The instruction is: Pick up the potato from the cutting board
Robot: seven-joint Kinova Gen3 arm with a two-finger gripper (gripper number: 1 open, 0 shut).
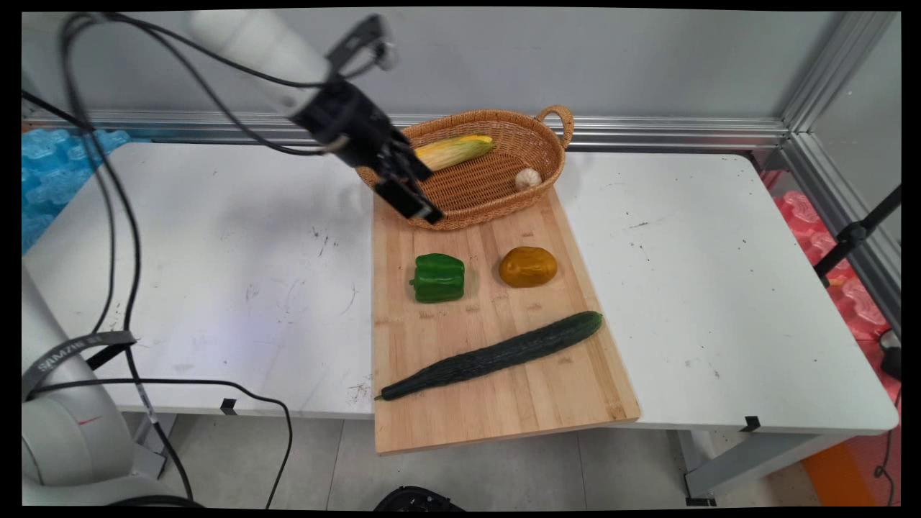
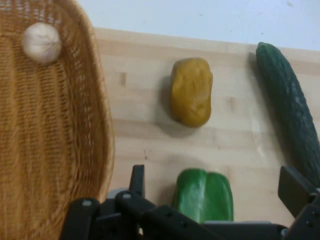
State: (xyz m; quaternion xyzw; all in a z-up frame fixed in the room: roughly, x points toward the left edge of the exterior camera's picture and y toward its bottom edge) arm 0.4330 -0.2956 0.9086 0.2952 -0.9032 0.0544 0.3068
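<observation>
Cucumber (image 1: 493,355) lies nearest on the board (image 1: 504,403), with pepper (image 1: 438,278) and potato (image 1: 527,266) behind; the basket (image 1: 496,208) holds corn (image 1: 455,152) and garlic (image 1: 528,178). Hand view: jaws (image 2: 217,187) wide and empty over the pepper (image 2: 205,194), beside the basket (image 2: 60,150).

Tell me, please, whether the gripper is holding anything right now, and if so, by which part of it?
Nothing is held. The gripper hangs open over the basket's near rim, and the hand view shows only the green pepper lying on the board between its fingers, untouched.
</observation>
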